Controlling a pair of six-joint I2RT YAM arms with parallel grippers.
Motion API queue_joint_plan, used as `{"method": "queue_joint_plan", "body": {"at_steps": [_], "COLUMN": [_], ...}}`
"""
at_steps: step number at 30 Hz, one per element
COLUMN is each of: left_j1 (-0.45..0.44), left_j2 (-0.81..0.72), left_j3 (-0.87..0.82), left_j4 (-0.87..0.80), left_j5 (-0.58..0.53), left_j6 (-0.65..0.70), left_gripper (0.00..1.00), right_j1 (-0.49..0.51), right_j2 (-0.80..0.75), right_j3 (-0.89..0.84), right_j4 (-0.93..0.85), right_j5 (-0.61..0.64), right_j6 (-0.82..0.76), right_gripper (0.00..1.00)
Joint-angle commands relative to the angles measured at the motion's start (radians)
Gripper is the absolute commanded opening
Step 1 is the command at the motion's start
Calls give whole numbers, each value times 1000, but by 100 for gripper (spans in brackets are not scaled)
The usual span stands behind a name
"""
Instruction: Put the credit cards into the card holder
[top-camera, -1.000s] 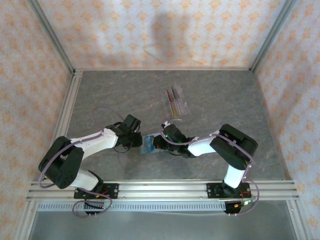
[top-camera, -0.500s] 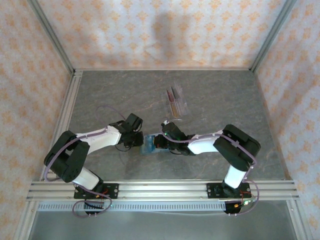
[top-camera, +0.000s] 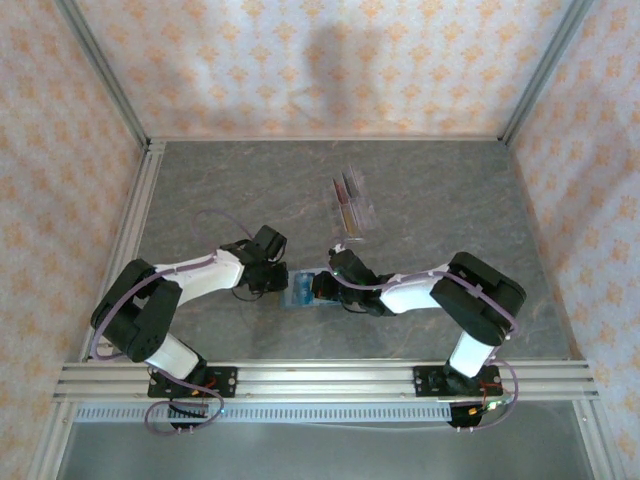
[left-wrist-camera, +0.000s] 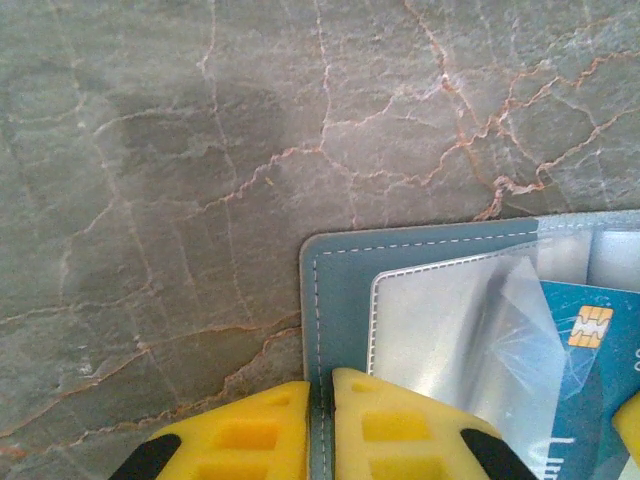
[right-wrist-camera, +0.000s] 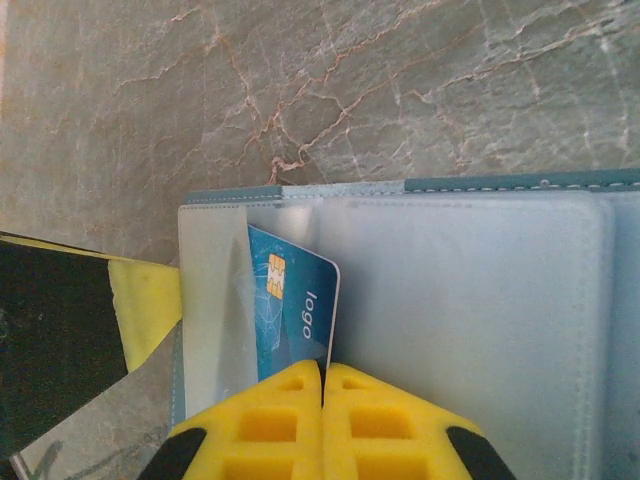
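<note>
The teal card holder lies open on the table between my two grippers, its clear inner sleeves showing. My left gripper is shut on the holder's stitched teal edge. My right gripper is shut on the near edge of a blue credit card with a gold chip. That card stands partly under a lifted clear sleeve flap at the holder's left end. From above, the left gripper and right gripper meet at the holder. Other credit cards stand farther back.
A clear slotted rack holds those other cards behind the grippers, mid-table. Metal rails run along the near edge and the left side, and patterned walls close in the table. In the right wrist view, the left gripper's yellow finger shows beside the holder.
The right gripper has edged slightly towards the near side with the blue card. The left arm's elbow has swung right. The holder stays in place.
</note>
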Motion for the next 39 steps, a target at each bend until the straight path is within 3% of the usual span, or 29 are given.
{"method": "queue_joint_plan", "body": {"at_steps": [1, 17, 39], "left_j1": [-1, 0, -1], "left_j2": [63, 73, 80], "left_j3": [-13, -9, -10], "left_j4": [47, 47, 54], "left_j5": [6, 7, 24], "left_j6": [-10, -9, -15], "left_gripper": [13, 13, 13], "right_j1": [18, 21, 52], "right_j2": [-5, 28, 112], "right_j3": [-16, 85, 132], "right_j4": [-48, -188, -56], "right_j5": [5, -59, -64], "right_j6": [5, -64, -17], "right_gripper": [0, 0, 0]}}
